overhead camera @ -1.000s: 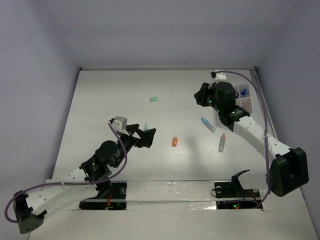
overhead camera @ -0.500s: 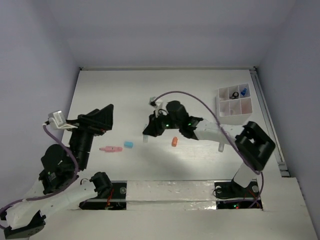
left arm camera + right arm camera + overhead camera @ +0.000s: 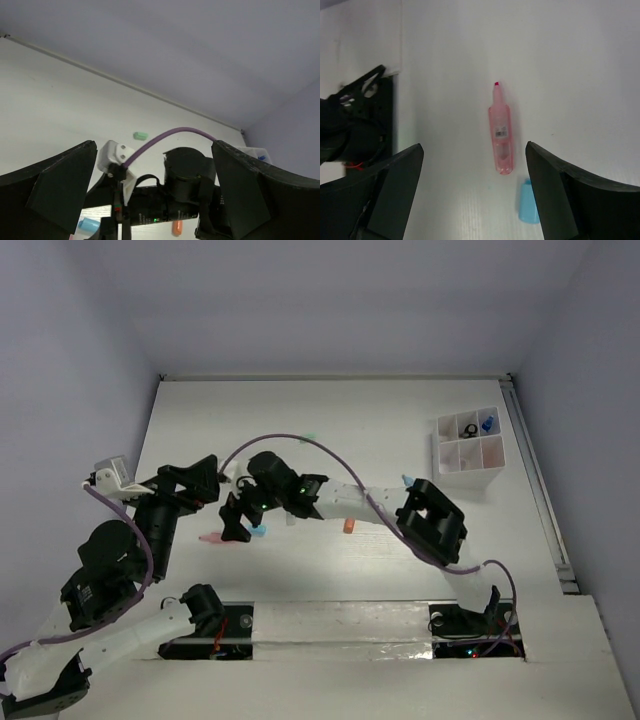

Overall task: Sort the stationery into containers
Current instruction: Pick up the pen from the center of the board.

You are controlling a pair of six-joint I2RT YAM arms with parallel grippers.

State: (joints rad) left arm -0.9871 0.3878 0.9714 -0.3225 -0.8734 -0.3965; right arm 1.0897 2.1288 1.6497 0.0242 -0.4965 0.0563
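Pink see-thru pen (image 3: pixel 500 137), red tip, white label, flat on table (image 3: pixel 580 60). R pincer (image 3: pixel 474 147) spread wide, pen btwn fingers, untouched. L pincer (image 3: pixel 154 145) also apart.

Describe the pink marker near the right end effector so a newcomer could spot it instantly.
On the white table, look left of centre, below the open right end effector. There lies a translucent pink marker with a red tip. Its only close neighbour, a light-blue piece, is short and opaque; the marker is long and see-through.
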